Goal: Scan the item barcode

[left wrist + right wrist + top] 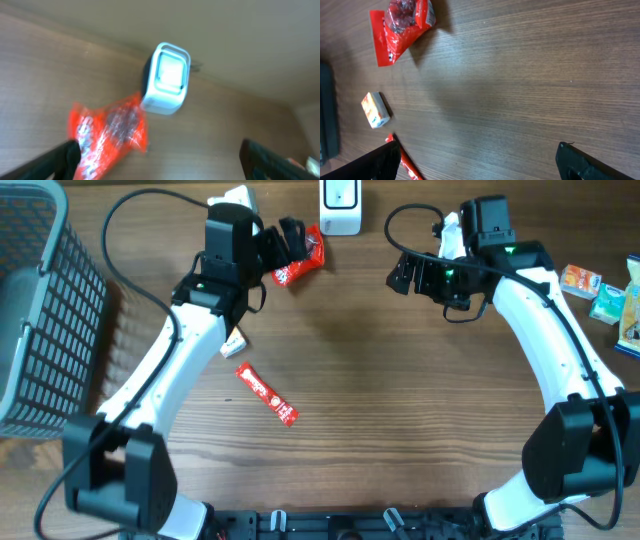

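**Hovering by the scanner with both hands open**

Reaching toward the far edge of the wooden table (400,400), the left gripper (290,238) hung just left of the white barcode scanner (340,208). Its jaws stood wide apart and clamped nothing. In the blurred left wrist view, one dark finger (55,162) showed at the lower left and the other at the lower right.

The red snack packet (300,260) sat below that gripper, between it and the scanner's base. From the left wrist its crinkled foil lay well below the left-hand finger, near the scanner's front but apart from it. Whether the packet rested flat on the wood could not be told. In the right wrist view it cast a shadow on the table. No barcode could be read on it.

The right gripper (402,275) hovered on the scanner's other side, jaws spread wide, with bare wood between its fingers (590,162).

A red stick sachet (267,394) lay nearer the table's middle, well apart from the packet. A small orange-and-white box (233,343) sat beside the left arm. A grey mesh basket (40,310) stood at the left edge. Several small snack packs (580,280) lay at the right edge.
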Motion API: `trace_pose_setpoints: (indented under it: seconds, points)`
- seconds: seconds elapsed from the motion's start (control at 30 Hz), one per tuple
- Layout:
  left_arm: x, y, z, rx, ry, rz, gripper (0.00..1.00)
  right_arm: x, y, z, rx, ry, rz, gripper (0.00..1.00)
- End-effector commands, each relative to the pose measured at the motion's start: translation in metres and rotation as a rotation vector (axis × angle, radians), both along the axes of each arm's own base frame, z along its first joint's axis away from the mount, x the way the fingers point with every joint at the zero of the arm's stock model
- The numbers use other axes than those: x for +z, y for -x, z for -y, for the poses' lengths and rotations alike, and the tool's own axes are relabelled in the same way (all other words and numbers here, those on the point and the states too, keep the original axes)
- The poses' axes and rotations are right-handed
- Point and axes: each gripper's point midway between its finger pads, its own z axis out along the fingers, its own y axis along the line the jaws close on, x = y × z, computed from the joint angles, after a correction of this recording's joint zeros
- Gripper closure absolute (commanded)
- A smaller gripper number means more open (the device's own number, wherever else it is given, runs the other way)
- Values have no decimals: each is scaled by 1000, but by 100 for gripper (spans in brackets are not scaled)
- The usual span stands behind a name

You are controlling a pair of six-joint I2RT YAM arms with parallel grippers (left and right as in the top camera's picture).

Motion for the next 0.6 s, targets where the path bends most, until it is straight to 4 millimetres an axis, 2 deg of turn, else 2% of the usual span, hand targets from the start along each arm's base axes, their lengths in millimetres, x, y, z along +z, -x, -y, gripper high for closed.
trace_pose_setpoints:
  seconds: [0.0,0.1,0.27,0.43,0.57]
  points:
    - [-17,-37,1,6,-69,115,13,-5,1,-2,5,-15,-16,0]
    - [-38,-57,7,6,-62,169,27,-5,2,-1,5,-10,-20,0]
    - [-89,-81,13,0,-79,214,34,-7,3,1,-2,4,-27,0]
    - [-144,-83,13,-12,-116,155,34,-10,5,7,-16,37,-39,0]
    - [-188,-69,20,-71,-124,30,34,-9,2,7,-16,35,-28,0]
